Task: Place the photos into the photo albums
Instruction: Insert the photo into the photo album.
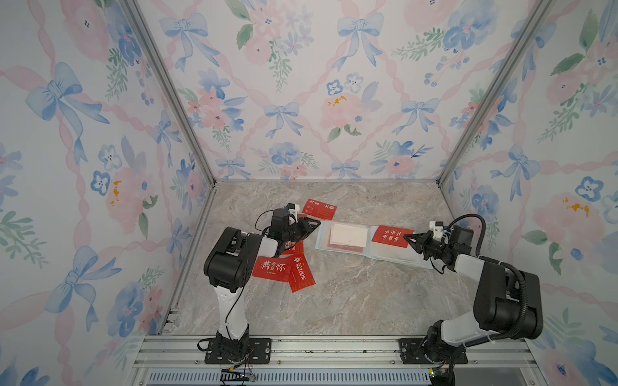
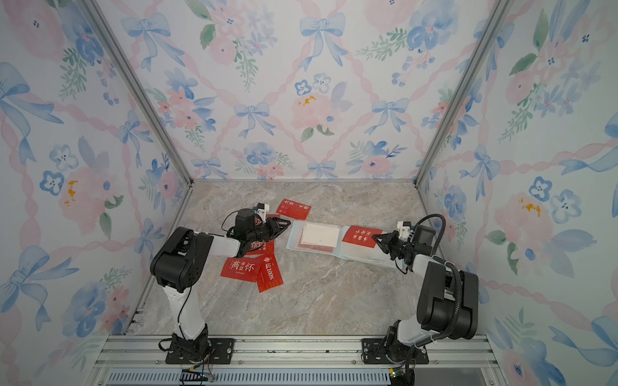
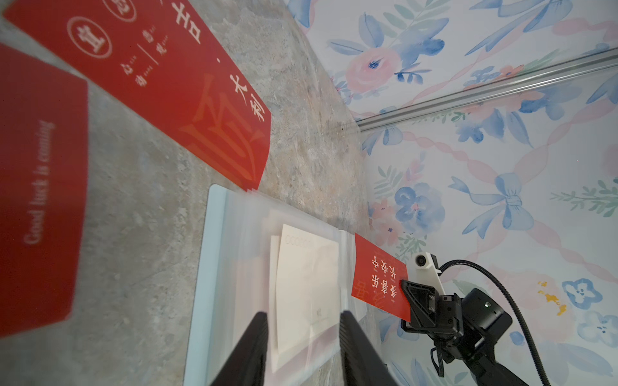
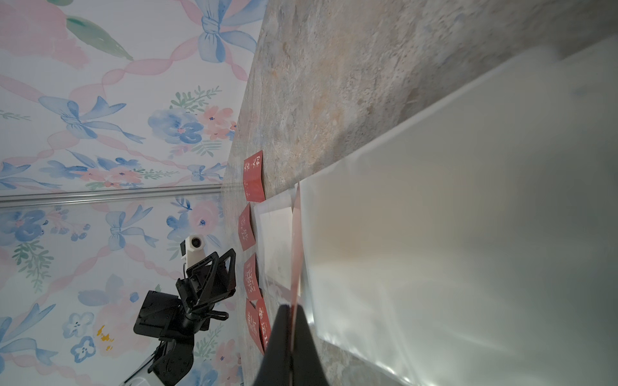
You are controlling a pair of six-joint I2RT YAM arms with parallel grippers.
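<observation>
My right fingers (image 1: 407, 238) are clamped on a red card (image 1: 389, 235) over the open album (image 1: 391, 256); left fingers (image 1: 313, 224) part-open, empty, at its left edge.

Both top views: from high above the front rail (image 1: 334, 347), aimed steeply down and inward, far off, table (image 1: 334, 307) filling the lower half of the frame, wallpaper (image 1: 301, 83) above. Left wrist: low and close over the album (image 3: 214, 267), facing the right gripper (image 3: 405, 302). Right wrist: skimming the album likewise, facing the left gripper (image 4: 230, 270). Shared by all: album, held red card (image 3: 378, 277).
</observation>
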